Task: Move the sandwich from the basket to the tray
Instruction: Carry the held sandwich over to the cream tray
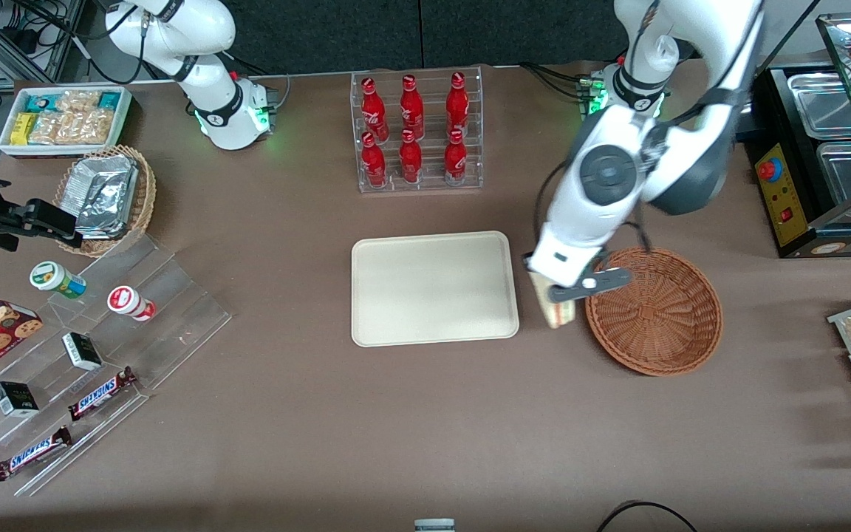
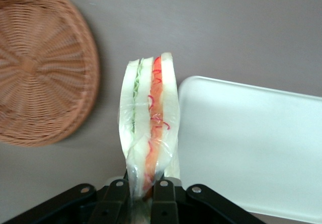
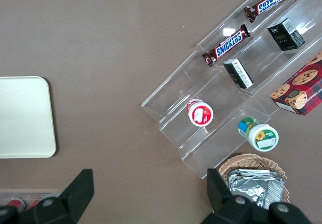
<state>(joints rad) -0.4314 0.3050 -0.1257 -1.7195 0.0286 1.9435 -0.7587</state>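
My left gripper [image 1: 552, 295] hangs over the strip of table between the basket [image 1: 654, 310] and the tray [image 1: 433, 288], shut on the sandwich [image 1: 557, 310]. The wrist view shows the sandwich [image 2: 151, 128] as a wrapped wedge of white bread with green and red-orange layers, pinched at its narrow end between the two black fingers [image 2: 163, 194], gripper [image 2: 140, 194]. The round reddish-brown wicker basket [image 2: 40, 68] has nothing in it. The cream tray [image 2: 251, 148] with its low rim lies bare beside the sandwich.
A clear rack of red bottles [image 1: 414, 129] stands farther from the front camera than the tray. Toward the parked arm's end lie a tan wicker basket of foil packets [image 1: 104, 196], a white snack bin [image 1: 63, 118] and clear stepped shelves [image 1: 93, 355]. A black food warmer [image 1: 824, 170] stands past the basket.
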